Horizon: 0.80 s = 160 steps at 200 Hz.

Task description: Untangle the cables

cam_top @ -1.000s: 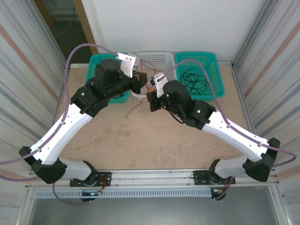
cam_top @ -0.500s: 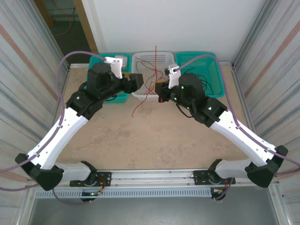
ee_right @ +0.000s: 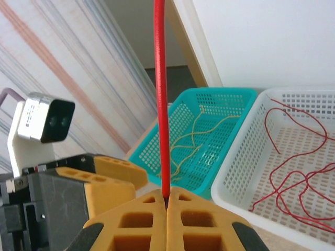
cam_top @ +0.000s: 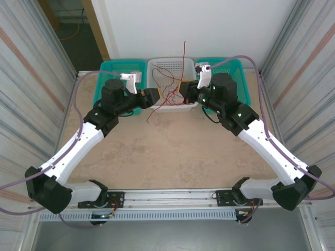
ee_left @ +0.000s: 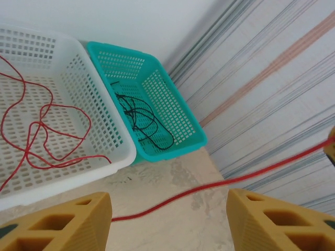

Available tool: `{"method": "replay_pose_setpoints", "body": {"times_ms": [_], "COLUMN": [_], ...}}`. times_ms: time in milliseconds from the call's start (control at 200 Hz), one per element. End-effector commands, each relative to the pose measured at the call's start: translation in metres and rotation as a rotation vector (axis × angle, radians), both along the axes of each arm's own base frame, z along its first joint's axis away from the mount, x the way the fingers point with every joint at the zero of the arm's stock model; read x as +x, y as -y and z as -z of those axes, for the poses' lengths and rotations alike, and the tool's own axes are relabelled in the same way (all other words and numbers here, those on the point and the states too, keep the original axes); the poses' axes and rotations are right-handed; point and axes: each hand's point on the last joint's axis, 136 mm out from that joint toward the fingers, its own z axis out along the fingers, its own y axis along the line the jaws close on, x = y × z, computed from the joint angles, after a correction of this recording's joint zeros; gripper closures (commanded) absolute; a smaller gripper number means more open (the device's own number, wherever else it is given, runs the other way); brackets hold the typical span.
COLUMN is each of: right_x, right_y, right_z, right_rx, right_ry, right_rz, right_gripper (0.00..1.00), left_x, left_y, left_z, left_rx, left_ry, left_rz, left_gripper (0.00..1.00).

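Note:
My right gripper (cam_top: 183, 90) (ee_right: 167, 201) is shut on a red cable (ee_right: 161, 104) just in front of the white basket (cam_top: 170, 67). The cable's free end (cam_top: 184, 52) sticks straight up above the jaws, and the rest droops to the table. That same red cable (ee_left: 198, 189) crosses the wide gap of my left gripper (cam_top: 149, 97) (ee_left: 168, 209), which is open and not touching it. More red cable loops (ee_left: 90, 124) lie in the white basket (ee_left: 120, 151). A black cable (ee_left: 141, 117) lies in the right teal basket, a pale yellow cable (ee_right: 193, 141) in the left one.
Three baskets stand in a row along the back wall: left teal basket (cam_top: 123, 68), the white one, right teal basket (cam_top: 242, 70). Corrugated panels close both sides. The two grippers face each other closely over the table's far middle (cam_top: 167, 151).
My right arm has swung back toward the baskets. My left gripper has opened and let go of the red cable. My right gripper, still shut, has carried the cable up, its end now upright.

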Motion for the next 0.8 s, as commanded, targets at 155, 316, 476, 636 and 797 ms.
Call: {"method": "replay_pose_setpoints", "body": {"times_ms": [155,316,476,636,797], "right_x": [0.055,0.091,0.127,0.151,0.183], "right_y": [0.016,0.024,0.032,0.035,0.04], "right_z": [-0.022,-0.014,0.004,0.028,0.044], "right_rx": [0.02,-0.055,-0.099,-0.121,-0.15], "right_ry": [0.041,0.038,-0.005,-0.071,-0.092], "right_rz": [0.066,0.113,0.135,0.127,0.146], "right_gripper": [1.0,1.0,1.0,1.0,1.0], "left_x": [-0.013,-0.033,-0.051,-0.058,-0.055], "left_y": [-0.027,-0.062,-0.095,-0.113,-0.114], "left_z": [0.007,0.027,0.044,0.049,0.056], "left_rx": [0.094,0.176,0.196,0.165,0.154], "left_ry": [0.021,-0.017,-0.058,-0.077,-0.101], "left_rz": [-0.088,-0.16,-0.231,-0.277,-0.281], "left_gripper": [0.33,0.31,0.31,0.3,0.32]}}
